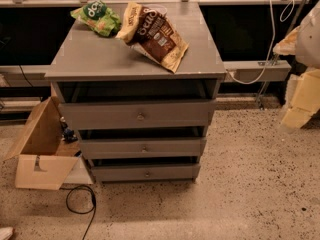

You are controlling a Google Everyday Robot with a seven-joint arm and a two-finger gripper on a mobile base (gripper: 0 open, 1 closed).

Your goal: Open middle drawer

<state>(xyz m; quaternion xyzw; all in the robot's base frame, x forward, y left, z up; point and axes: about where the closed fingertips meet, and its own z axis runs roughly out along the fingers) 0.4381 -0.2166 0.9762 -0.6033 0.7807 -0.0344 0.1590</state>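
Floor: speckled, nearest us.
Cabinet: grey, three drawers stacked.
Middle drawer: between tallest and slimmest fronts, knob centred.
Chip bag: lying on cabinet top.
Gripper: right edge, well apart from cabinet; open.

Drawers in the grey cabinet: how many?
3, stacked one above another: top drawer, middle drawer directly below it, bottom drawer lowest. None appears to be hidden. The pincer is in view.
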